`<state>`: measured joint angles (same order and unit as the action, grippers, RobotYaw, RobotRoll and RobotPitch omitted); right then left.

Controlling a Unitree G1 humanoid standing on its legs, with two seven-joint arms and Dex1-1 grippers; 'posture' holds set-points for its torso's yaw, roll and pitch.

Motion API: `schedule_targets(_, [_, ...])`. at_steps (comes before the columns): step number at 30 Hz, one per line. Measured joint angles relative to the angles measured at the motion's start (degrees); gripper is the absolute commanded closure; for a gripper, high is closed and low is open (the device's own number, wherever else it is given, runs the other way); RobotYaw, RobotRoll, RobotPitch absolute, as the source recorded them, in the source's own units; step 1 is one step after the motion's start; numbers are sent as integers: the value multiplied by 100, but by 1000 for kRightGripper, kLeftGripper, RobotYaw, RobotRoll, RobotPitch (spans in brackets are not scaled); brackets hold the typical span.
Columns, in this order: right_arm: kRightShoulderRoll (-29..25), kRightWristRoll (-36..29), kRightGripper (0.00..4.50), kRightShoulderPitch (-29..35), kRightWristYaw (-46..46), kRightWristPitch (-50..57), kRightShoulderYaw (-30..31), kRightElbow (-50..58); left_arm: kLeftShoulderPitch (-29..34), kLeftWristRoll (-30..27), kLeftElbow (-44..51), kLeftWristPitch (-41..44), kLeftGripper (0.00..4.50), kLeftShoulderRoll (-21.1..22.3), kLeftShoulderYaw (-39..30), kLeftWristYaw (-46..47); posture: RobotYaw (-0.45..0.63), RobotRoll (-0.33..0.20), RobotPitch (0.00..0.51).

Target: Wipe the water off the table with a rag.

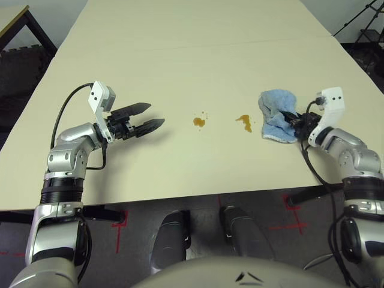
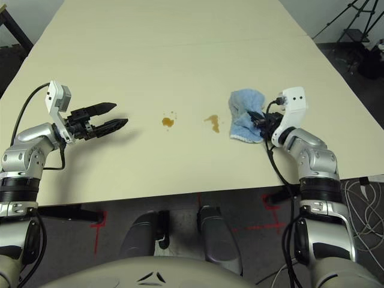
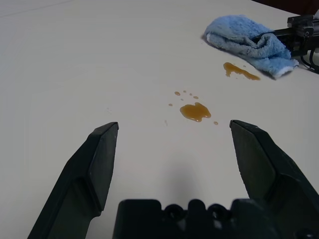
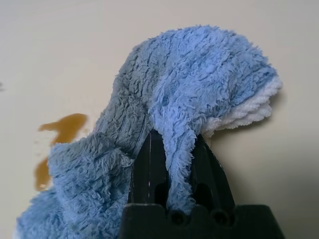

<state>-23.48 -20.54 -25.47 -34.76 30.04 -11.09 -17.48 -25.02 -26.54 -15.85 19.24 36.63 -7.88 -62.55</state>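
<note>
Water [image 1: 199,122] remains on the cream counter [image 1: 180,48] in two amber blotches, neither one wiped yet, so the cleaning proper has yet to begin while the picking-up of the cloth looks done. Nearest the robot, at about eight o'clock on the counter, the left claw [image 1: 144,119] hovers with its two black fingers spread apart and nothing between them, pointed toward three o'clock at the nearer blotch, which sits near the centre with tiny specks around it. The second blotch [image 1: 244,122] lies further toward three o'clock, just beside the rag [image 1: 276,114], a fluffy light-blue cloth with a whitish edge bunched in a heap. At roughly four o'clock the right claw [image 1: 294,122] has its fingers pinched tight on a fold of that rag, the wrist view showing the terry pile squeezed between the two black tips with the rest draped over them. From the right claw, the closest blotch lies toward nine o'clock, at the rag's edge, apparently touching it in the wrist view; the other lies beyond it on the same line. Both stains are left to mop.
</note>
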Motion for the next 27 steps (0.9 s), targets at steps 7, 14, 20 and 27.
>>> schedule_targets(7, [501, -2, 4303, 81, 44, 388, 389, 610, 1, 0, -4, -13, 0, 0, 0, 2, -108, 0, 145])
schedule_targets(14, [908, 5, 4303, 142, 208, 516, 600, 853, 6, -2, -3, -14, 0, -3, 0, 24, -103, 0, 144])
schedule_targets(20, [1022, 8, 4303, 138, 328, 498, 599, 853, 68, -4, 6, -14, 0, -3, 0, 62, -102, 0, 145])
schedule_targets(27, [986, 46, 4303, -35, 482, 398, 542, 621, 81, -14, 138, -13, 0, -18, 0, 79, -106, 0, 146])
